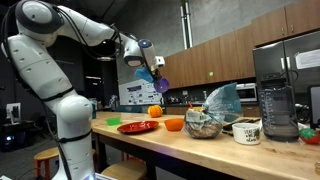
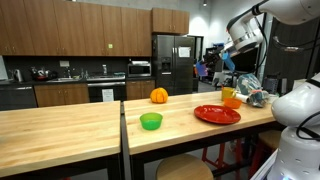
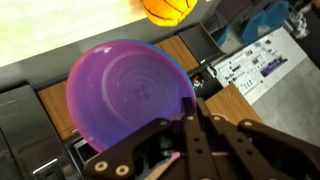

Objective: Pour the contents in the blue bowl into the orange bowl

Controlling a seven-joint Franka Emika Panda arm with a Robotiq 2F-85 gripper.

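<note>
The fingers [image 3: 197, 135] are clenched on the rim of the blue bowl [image 3: 130, 95]. In the wrist view the bowl's purple-blue inner face is turned toward the camera. In an exterior view the blue bowl [image 1: 152, 77] hangs tipped steeply, high above the counter [image 1: 200, 150], touching nothing but the fingers.

The orange bowl [image 1: 174, 124] stands upright on the counter, below the held bowl. Whether it lies directly under the blue bowl cannot be told. A red plate [image 1: 137, 127] lies just beside the orange bowl. An orange fruit [image 1: 154, 110] sits behind the two. A green bowl [image 2: 151, 121] rests apart from the plate, near the counter edge. A bag [image 1: 215, 110], a mug [image 1: 246, 131] and a water bottle stand on the far side of the orange bowl.
</note>
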